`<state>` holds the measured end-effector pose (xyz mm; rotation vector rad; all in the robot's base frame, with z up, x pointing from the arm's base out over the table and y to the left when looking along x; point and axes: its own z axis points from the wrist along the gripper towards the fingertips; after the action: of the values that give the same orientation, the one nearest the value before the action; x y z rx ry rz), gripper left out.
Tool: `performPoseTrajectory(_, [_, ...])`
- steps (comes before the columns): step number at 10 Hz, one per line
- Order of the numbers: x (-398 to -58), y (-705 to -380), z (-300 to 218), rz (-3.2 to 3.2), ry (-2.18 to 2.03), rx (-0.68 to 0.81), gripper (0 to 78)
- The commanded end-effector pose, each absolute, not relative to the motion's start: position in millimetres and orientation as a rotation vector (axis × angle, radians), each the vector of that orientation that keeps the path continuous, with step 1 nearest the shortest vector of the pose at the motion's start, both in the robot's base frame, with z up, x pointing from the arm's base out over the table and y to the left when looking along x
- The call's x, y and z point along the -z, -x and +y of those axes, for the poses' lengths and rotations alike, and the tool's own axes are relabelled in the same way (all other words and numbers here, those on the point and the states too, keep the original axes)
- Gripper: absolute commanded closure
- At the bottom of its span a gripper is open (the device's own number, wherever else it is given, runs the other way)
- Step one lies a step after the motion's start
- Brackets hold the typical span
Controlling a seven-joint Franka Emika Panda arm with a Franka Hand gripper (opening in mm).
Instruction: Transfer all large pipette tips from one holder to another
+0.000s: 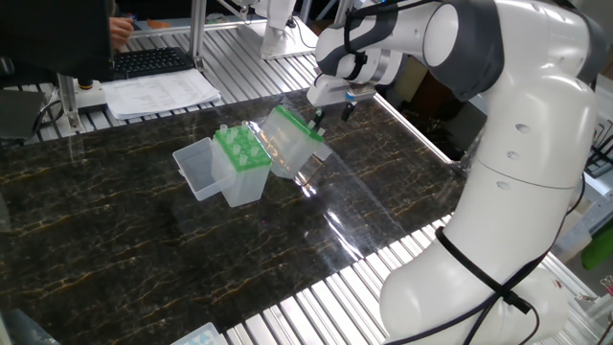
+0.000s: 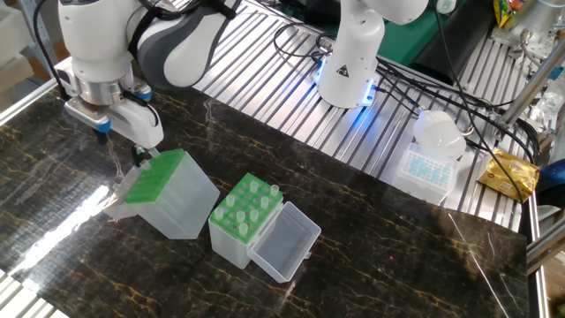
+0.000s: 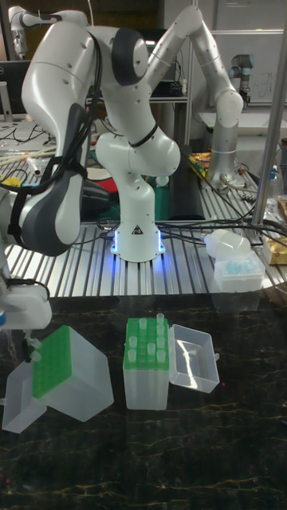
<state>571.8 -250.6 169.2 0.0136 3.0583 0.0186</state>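
Large pipette tips (image 2: 245, 201): pale-green cones standing in the green plate of the upright holder (image 2: 238, 237) at desk centre, its clear lid (image 2: 284, 245) hinged open at 4 o'clock in the other fixed view.

Second holder (image 2: 168, 194): just beside the first at 9 o'clock, tilted on its own lid; its green plate shows about two tips at its upper edge.

Gripper (image 2: 141, 155): at the tilted holder's upper edge, 10 o'clock of it. Finger spacing and any held tip: wide open, no tip held.

Desk (image 2: 397, 256): dark marbled top.

Step, judged: working at the receiving holder. Next move calls for returning over the upright holder and aligning with one collar.
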Motion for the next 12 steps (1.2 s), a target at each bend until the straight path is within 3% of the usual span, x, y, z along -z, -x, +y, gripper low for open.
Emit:
performPoseTrajectory(1, [-177.7,-570.1,-243.4,3.058,-0.041,-0.015,0.1])
performPoseTrajectory(12, [-210.3,-548.5,-194.4,3.081,-0.213,-0.016,0.1])
